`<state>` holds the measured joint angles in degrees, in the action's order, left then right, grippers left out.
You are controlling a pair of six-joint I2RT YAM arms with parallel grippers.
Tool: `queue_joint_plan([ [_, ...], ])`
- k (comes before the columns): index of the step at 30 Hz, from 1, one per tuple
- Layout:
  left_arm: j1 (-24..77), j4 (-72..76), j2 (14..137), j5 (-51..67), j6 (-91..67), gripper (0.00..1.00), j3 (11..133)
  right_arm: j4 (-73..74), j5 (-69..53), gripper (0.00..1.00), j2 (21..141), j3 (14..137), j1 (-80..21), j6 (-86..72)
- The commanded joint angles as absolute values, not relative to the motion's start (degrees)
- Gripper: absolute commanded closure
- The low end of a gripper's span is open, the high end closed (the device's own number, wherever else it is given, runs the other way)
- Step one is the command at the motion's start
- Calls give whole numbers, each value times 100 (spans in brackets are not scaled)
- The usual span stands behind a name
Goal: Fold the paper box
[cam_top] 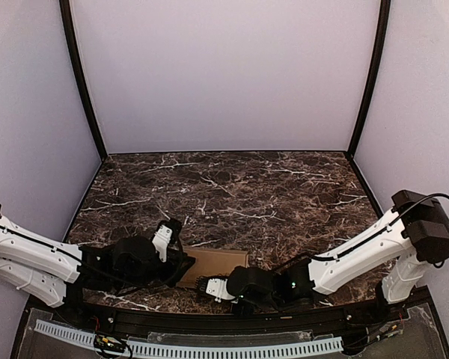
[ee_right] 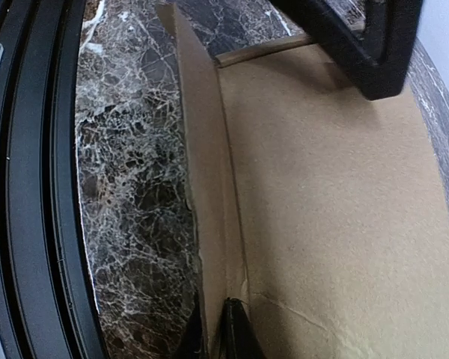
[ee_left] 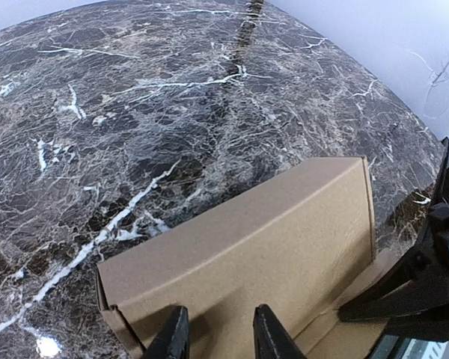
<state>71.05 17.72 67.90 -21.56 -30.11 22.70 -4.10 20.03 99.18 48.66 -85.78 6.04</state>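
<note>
We see a table (cam_top: 232,187) of glossy, dark brown marbled stone shot through with white veins, filling the middle of the overhead view. Plain pale lilac walls (cam_top: 224,75) close it in on three sides, and slim black frame posts (cam_top: 82,82) rise at the back corners. A black rail (cam_top: 209,318) curves along the bottom of the frame.

The paper box (cam_top: 217,263) lies at lower centre of that view, between the two arms. It is matte brown cardboard, unmarked, low and rectangular, with crisp folded edges.

At the bottom of its own view, the right gripper (ee_right: 213,335) has its fingers (ee_right: 236,333) pressed close on either side of a thin upright cardboard wall, pinching it. The left gripper (ee_left: 218,336) shows two black fingers (ee_left: 176,340) set apart over the box's near edge. Their tips are in view at the bottom of the frame, but we cannot tell whether they grasp it.

From overhead, both grippers' tips show against the box, beside the dark arm housings, which cover the box's near edge.
</note>
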Motion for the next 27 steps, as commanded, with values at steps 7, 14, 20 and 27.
queue_joint_plan([
  [7, 6955, 1073, 6428, -2000, -2650, 70, 2868, 937, 2037, 64, 10364, 4626, -8675, 132],
  [14, 6926, 1110, 6535, -1984, -2735, 70, 2837, 870, 2211, 52, 10098, 4693, -8668, 114],
  [20, 6926, 1202, 6574, -1978, -2786, 70, 2779, 864, 2241, 41, 9770, 4624, -8669, 50],
  [27, 6926, 1254, 6623, -1936, -2698, 70, 2835, 861, 2126, 37, 9241, 4653, -8670, 2],
])
